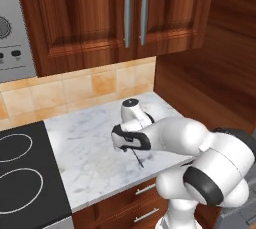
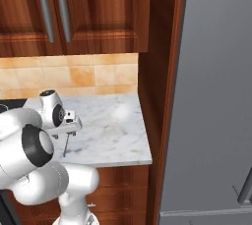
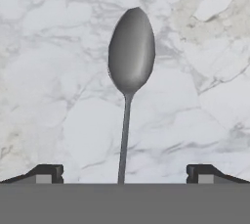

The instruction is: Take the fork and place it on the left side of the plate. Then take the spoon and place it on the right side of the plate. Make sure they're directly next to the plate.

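- Left base view: we are seeing the white arm's two-finger gripper hanging over the white marble counter, near its front edge. The thin all-grey metal spoon is lying on the marble under the hand.
- Right base view: the spoon is lying below the gripper on the counter, well away from the wooden cabinet wall.
- Hand view: the spoon is running up from between the 2 dark fingertips, oval bowl farthest from the hand. The tips are sitting wide apart, well clear of the handle; nothing is gripping it.
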